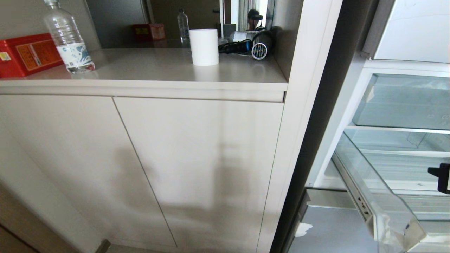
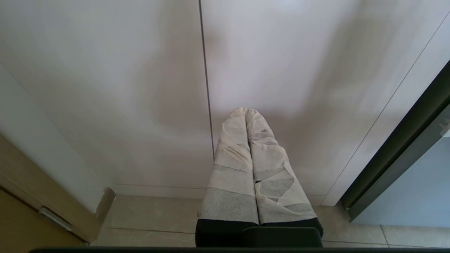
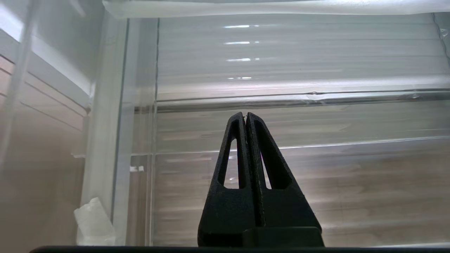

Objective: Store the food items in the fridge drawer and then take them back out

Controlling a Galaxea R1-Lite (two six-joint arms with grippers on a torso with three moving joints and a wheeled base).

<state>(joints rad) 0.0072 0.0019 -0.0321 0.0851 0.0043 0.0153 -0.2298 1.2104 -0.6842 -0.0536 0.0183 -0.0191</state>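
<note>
The food items are out of view. At the right of the head view the fridge stands open, and the clear fridge drawer is pulled out toward me. Its ribbed floor fills the right wrist view. My right gripper has bare black fingers pressed together with nothing between them, and it hangs over that floor. Only a black part of the right arm shows at the head view's right edge. My left gripper, wrapped in white tape, is shut and empty, parked low in front of the cabinet doors.
Left of the fridge is a beige cabinet, and its counter holds a water bottle, a red box, a white roll and a hair dryer. Another clear bin sits above the drawer. A grey-blue panel lies below.
</note>
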